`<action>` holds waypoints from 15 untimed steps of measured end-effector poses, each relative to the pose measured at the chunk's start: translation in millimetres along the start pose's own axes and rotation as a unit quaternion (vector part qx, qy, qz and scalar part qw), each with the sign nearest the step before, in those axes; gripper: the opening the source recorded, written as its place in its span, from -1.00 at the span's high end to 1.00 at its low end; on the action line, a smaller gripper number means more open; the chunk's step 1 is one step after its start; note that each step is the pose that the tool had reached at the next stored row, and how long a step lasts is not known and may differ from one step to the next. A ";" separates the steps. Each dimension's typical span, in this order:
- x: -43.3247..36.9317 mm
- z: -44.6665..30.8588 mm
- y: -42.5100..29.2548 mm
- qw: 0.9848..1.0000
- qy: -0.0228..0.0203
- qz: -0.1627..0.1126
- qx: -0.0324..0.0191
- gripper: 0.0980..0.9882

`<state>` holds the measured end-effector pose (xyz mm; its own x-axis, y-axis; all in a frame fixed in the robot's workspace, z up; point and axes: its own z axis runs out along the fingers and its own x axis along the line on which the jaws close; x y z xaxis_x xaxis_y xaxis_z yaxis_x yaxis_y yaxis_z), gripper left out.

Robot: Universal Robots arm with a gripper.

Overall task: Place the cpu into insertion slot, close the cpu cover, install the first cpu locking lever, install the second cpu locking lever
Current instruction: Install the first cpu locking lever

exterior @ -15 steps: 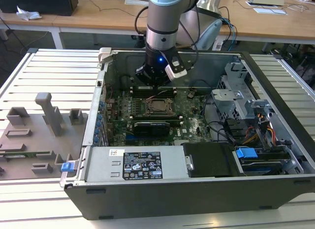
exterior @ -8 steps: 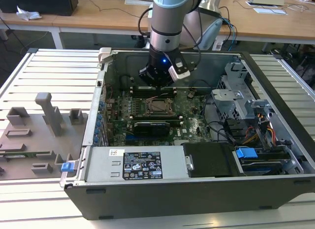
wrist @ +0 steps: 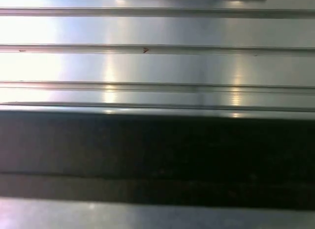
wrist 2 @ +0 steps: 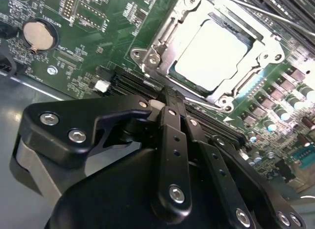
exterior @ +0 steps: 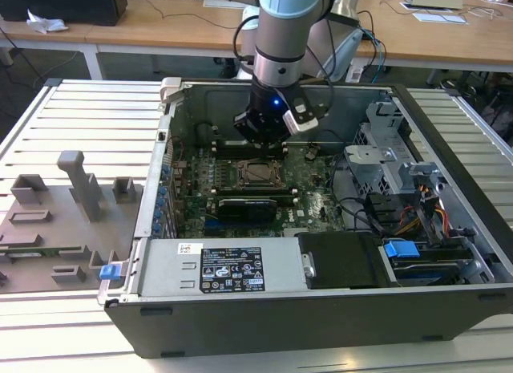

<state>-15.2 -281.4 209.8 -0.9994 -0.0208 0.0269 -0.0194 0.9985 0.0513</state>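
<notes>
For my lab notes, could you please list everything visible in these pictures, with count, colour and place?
computer case: one, dark grey, lying open on the slatted metal table.
motherboard: one, green, inside the case.
cpu: one, pale silver, seated in the insertion slot under the cpu cover.
coin battery: one, silver, on the motherboard.
power supply: one, grey, along the case's near side.
fixture tray: one, grey, at the exterior view's left.
gripper: one, black, hanging near the insertion slot.

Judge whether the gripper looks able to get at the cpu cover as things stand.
Probably yes. In the second wrist view the gripper sits just beside the cpu cover, which lies over the cpu, with nothing between them.
</notes>
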 end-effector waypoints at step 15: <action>-9.1 8.4 -5.5 1.000 0.000 0.000 -0.001 0.98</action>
<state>-6.3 -286.3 201.0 -0.9994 -0.0210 0.0272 -0.0195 0.9984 0.0524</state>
